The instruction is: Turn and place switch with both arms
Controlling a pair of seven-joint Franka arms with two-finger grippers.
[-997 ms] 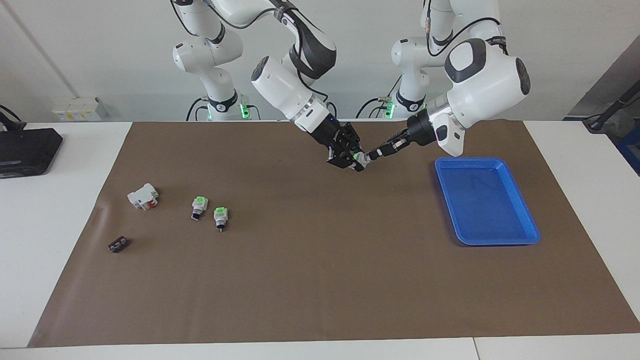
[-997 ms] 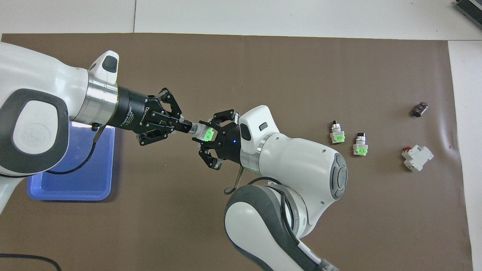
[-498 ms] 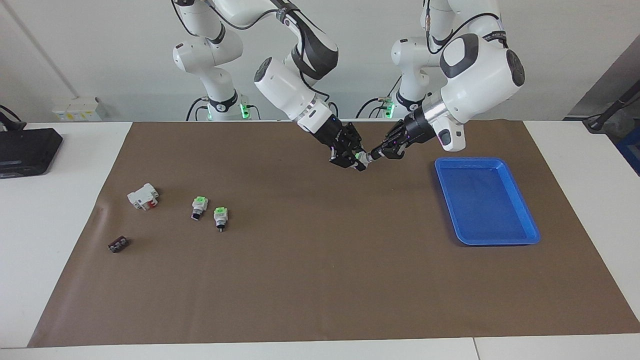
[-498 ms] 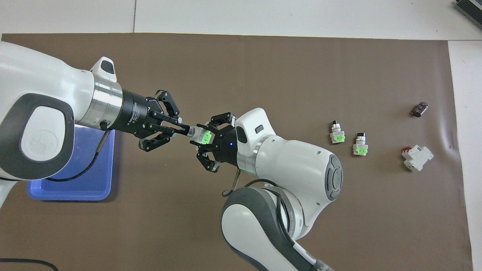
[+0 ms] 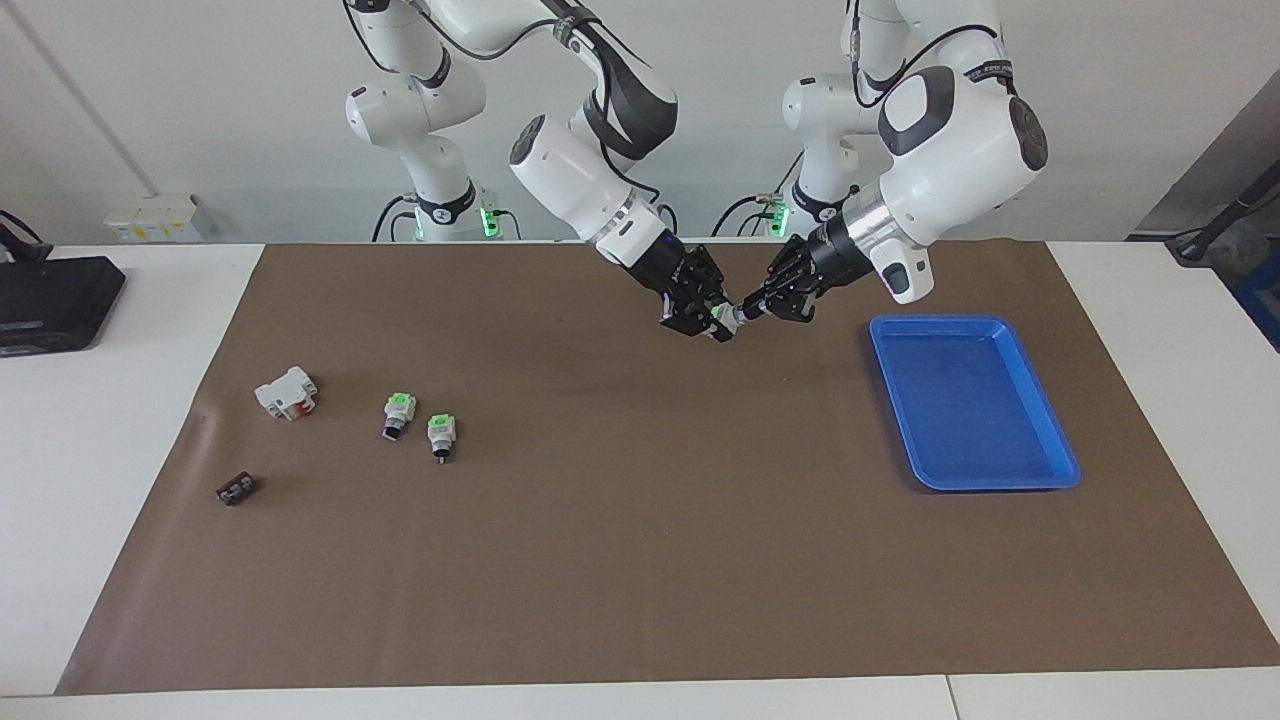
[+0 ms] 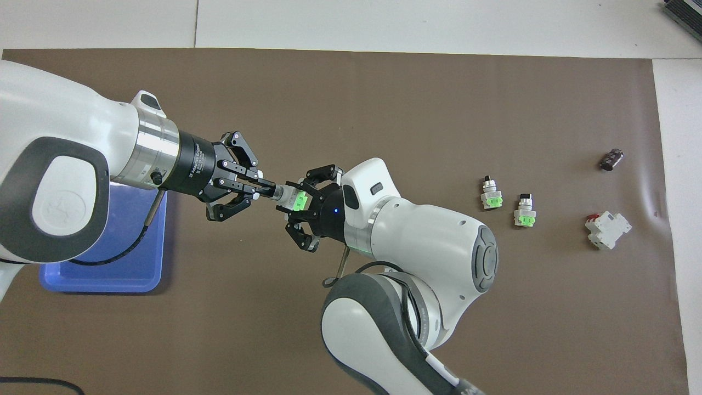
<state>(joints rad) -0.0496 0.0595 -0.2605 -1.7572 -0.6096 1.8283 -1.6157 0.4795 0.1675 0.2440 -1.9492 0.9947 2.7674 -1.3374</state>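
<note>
A white switch (image 6: 293, 198) with a bright green face hangs in the air over the middle of the brown mat, gripped from both ends. My left gripper (image 6: 269, 190) is shut on its knob end. Shut on the switch's white body is my right gripper (image 6: 303, 203). In the facing view the switch (image 5: 721, 322) sits between the left gripper (image 5: 745, 311) and the right gripper (image 5: 708, 322), high above the mat. Two more switches (image 5: 399, 408) (image 5: 440, 430) lie on the mat toward the right arm's end, green faces up.
A blue tray (image 5: 975, 487) lies on the mat toward the left arm's end. A white block with a red part (image 5: 286, 392) and a small dark piece (image 5: 236, 488) lie near the two loose switches. A black box (image 5: 50, 300) sits off the mat.
The left wrist has turned about its axis, both grippers keeping hold of the switch. The right gripper shifted slightly. Things on the mat stayed put.
</note>
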